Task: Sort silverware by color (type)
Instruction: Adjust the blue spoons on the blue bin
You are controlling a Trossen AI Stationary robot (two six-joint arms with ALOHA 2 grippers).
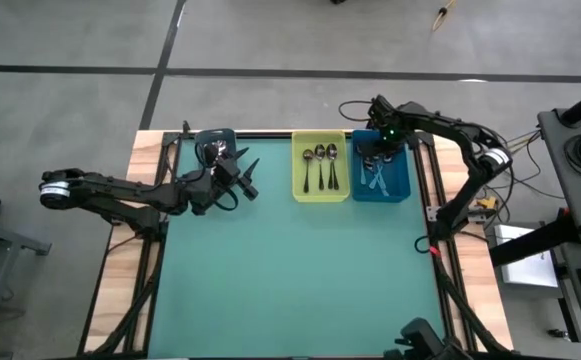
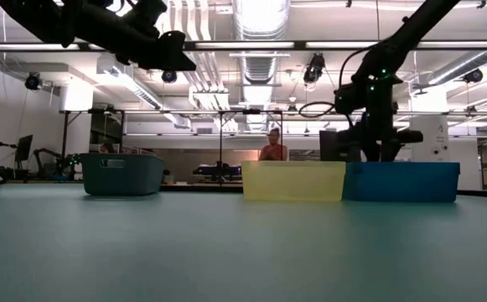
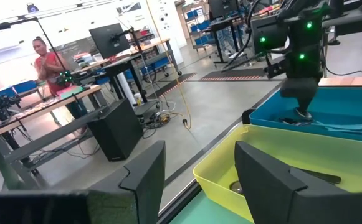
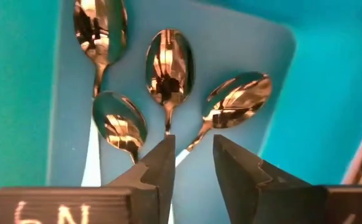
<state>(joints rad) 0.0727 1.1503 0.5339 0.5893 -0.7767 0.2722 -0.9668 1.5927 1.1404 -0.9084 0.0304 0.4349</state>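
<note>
Four dark-handled spoons (image 1: 320, 165) lie in the yellow bin (image 1: 299, 170). Several pale-handled spoons (image 4: 168, 65) lie in the blue bin (image 1: 402, 178), bowls toward the far edge. My right gripper (image 4: 193, 146) points down into the blue bin (image 4: 243, 37), open by a narrow gap. Its fingertips stand on either side of a pale handle (image 4: 182, 155), and no touch shows. My left gripper (image 1: 248, 178) hovers open above the table beside the dark teal bin (image 1: 215, 143). In the left wrist view this gripper (image 3: 196, 155) faces the yellow bin (image 3: 274, 155). No orange-handled spoons show.
The three bins stand in a row along the far edge: dark teal (image 2: 121, 174), yellow (image 2: 293, 180), blue (image 2: 402, 181). The green mat (image 1: 300, 270) stretches from them toward the near edge. A person (image 3: 43, 59) stands in the room beyond the table.
</note>
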